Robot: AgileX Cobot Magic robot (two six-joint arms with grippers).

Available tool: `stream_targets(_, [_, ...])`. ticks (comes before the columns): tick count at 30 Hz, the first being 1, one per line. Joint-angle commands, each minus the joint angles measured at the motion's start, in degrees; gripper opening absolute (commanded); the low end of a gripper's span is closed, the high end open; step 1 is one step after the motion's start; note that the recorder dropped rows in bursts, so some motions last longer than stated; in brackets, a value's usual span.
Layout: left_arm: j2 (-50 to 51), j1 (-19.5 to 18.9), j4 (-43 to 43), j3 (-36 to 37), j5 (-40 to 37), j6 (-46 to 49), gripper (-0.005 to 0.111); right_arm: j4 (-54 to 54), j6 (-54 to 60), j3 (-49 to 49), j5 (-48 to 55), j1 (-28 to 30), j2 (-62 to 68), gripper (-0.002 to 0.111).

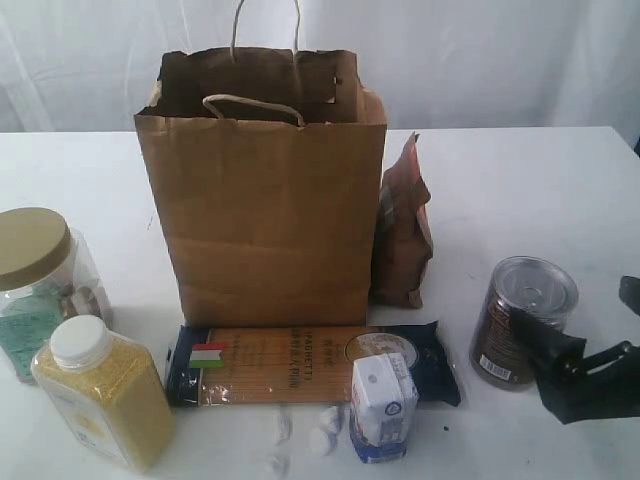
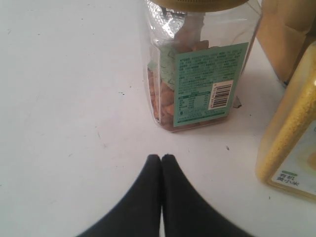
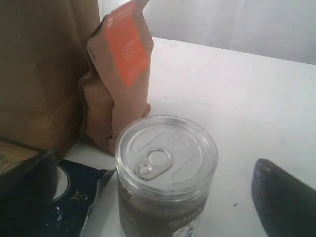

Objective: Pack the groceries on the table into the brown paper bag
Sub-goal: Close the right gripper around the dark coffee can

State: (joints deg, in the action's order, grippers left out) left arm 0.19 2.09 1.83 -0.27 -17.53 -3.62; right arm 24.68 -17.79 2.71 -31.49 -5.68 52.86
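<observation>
See brown paper bag (image 1: 265, 210) upright mid-table (image 1: 520, 190), mouth open. Count six groceries outside it: brown pouch (image 1: 402, 235) leaning against bag's right side, spaghetti packet (image 1: 290, 365) flat in front, small carton (image 1: 383, 405) upright at packet's front edge, jar (image 1: 35, 270) and grain bottle (image 1: 105, 395) front left, can (image 1: 520, 320) right. Read left gripper (image 2: 161, 160) as closed, tips pressed together, empty, near jar. Read right gripper (image 3: 153, 170) as wide open, fingers either side of can, gaps visible.

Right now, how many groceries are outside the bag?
6: jar and grain bottle left of bag, spaghetti packet and carton in front, pouch and can right. Bag interior hidden.
</observation>
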Motion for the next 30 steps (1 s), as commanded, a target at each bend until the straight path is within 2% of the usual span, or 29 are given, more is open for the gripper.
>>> stream_targets(1, [-0.19,0.5,0.31,0.27,-0.02,0.05,0.0,0.97,-0.14,0.05,-0.16,-0.13,1.67,0.101])
stream_targets(12, [-0.19,0.5,0.31,0.27,-0.02,0.05,0.0,-2.15,13.07,5.84,-10.14,-0.13,22.28,0.101])
stream_targets(20, [-0.19,0.5,0.31,0.27,-0.02,0.05,0.0,-4.72,13.53,8.26,-13.48,-0.13,31.34,0.099])
stream_targets(25, [-0.19,0.5,0.31,0.27,-0.02,0.05,0.0,-7.01,11.75,8.26,-14.01,-0.13,32.09,0.086])
stream_targets(30, [-0.19,0.5,0.31,0.27,-0.02,0.05,0.0,-7.08,11.52,8.15,-13.03,-0.13,32.22,0.063])
